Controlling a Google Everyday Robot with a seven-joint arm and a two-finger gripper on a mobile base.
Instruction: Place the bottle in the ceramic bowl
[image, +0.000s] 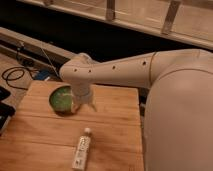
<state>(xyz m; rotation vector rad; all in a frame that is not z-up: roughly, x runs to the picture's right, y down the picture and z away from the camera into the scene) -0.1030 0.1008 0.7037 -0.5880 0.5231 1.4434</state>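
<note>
Wooden table (116, 116): end effector (83, 104) beside ceramic bowl (60, 97).

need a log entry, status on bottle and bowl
Gripper low beside small glossy green ceramic bowl. Slim white bottle lying on wooden table, apart from gripper. Nothing between them.

One bottle (81, 150), one ceramic bowl (59, 98), one gripper (84, 106) beside the bowl

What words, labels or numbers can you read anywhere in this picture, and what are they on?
Nothing can be read for certain.
Bottle, lying on the wooden table: dark printed marks on its label, too blurred to read.
Ceramic bowl: no text.
Gripper, hanging just right of the bowl: no text visible.
</note>
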